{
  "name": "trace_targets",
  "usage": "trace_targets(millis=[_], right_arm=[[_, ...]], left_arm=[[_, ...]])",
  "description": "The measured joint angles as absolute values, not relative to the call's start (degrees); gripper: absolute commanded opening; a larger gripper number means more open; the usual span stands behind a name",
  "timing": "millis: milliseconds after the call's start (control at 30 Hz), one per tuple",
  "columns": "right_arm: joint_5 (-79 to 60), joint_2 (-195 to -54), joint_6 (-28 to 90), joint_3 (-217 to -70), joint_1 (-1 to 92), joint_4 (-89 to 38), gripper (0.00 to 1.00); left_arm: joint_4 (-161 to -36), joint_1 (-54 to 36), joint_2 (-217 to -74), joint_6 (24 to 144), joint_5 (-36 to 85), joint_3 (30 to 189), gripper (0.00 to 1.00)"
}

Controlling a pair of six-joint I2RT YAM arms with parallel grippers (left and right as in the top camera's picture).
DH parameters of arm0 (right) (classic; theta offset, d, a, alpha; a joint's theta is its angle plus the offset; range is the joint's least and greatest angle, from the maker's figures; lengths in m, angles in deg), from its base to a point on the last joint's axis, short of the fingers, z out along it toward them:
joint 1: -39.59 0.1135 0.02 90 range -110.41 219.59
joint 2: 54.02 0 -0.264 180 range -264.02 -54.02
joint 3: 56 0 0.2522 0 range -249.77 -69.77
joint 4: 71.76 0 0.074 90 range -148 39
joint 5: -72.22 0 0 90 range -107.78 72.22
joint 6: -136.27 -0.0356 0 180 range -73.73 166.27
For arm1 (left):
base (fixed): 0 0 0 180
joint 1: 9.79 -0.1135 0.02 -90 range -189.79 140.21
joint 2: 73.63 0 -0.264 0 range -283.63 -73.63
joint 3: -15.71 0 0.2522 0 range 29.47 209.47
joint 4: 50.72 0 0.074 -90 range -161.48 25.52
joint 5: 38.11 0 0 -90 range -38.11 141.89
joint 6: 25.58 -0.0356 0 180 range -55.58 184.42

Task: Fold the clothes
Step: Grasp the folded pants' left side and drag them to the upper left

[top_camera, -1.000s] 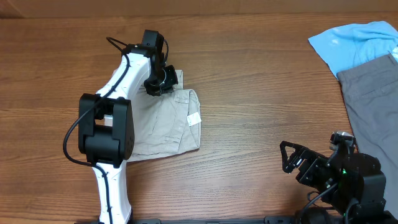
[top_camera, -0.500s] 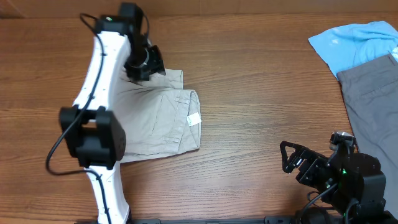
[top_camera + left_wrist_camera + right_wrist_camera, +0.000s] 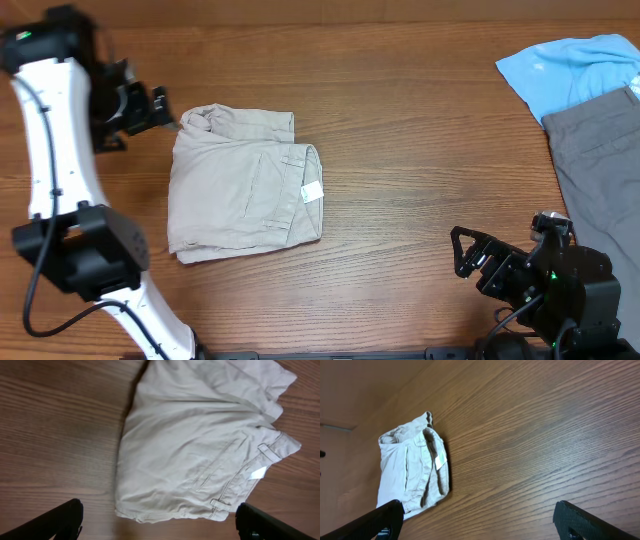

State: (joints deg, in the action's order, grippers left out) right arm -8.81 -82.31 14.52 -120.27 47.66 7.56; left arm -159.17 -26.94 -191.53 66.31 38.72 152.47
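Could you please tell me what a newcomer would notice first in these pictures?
The folded shorts lie left of centre on the table, a white tag at their right edge. The left gripper hovers open off their upper left corner, holding nothing, and the right gripper rests open at the bottom right. A blue shirt and a grey garment lie at the top right.

Brown wood-grain table (image 3: 420,150), perhaps laminate

Left hand (image 3: 156,104) — off shorts (image 3: 240,185) (open)
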Motion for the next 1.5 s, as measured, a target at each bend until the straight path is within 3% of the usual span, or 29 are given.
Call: trace_targets(millis=[233, 633, 1100, 1200, 1333, 1500], right_arm=[[-8.8, -82.3, 14.5, -120.3, 47.7, 7.6, 1.0], [-8.8, -82.3, 14.5, -120.3, 47.7, 7.6, 1.0], [-8.8, -82.3, 14.5, -120.3, 47.7, 7.6, 1.0], [-8.8, -82.3, 14.5, -120.3, 47.7, 7.6, 1.0], [-8.8, -82.3, 14.5, -120.3, 47.7, 7.6, 1.0], [-8.8, -82.3, 14.5, -120.3, 47.7, 7.5, 1.0]], left_arm=[[-155.8, -32.5, -191.5, 62.0, 33.8, 142.8, 1.0], [-141.8, -32.7, -191.7, 58.4, 31.6, 122.6, 1.0], [-125.1, -32.7, -191.2, 56.7, 31.3, 109.6, 0.98], [-122.6, -32.7, -190.2, 56.8, 30.8, 107.9, 0.86], [-119.9, -32.7, -189.9, 56.9, 28.9, 106.4, 0.54], [-119.4, -32.7, -190.0, 56.5, 26.9, 105.3, 0.44]])
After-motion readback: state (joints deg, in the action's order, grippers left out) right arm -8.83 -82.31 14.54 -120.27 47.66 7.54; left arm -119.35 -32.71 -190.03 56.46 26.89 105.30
